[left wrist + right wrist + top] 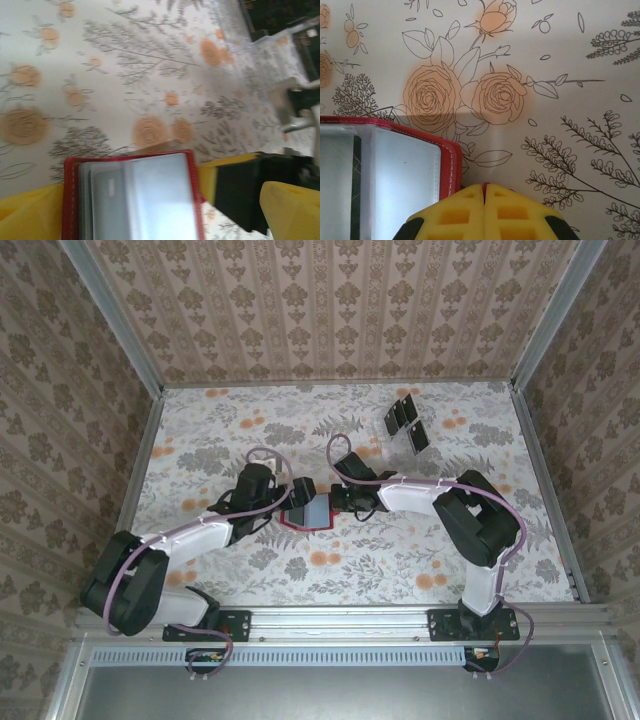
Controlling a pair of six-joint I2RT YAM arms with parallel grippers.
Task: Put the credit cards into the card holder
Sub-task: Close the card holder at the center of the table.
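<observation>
The red card holder [308,512] lies open on the flowered table between my two grippers, its clear sleeves up. A grey card [107,200] sits in a sleeve of the card holder [194,180]. My left gripper [290,500] is open, its yellow fingers [30,212] spread either side of the holder without touching it. My right gripper [484,192] is shut on a thin red tab at the edge of the card holder [447,167]. More dark credit cards [404,418] stand propped at the back right, away from both grippers.
Patterned walls close the table in at the back and on both sides, with metal rails along the left edge [140,480] and the right edge [545,490]. Bare tabletop [380,570] lies in front of the holder.
</observation>
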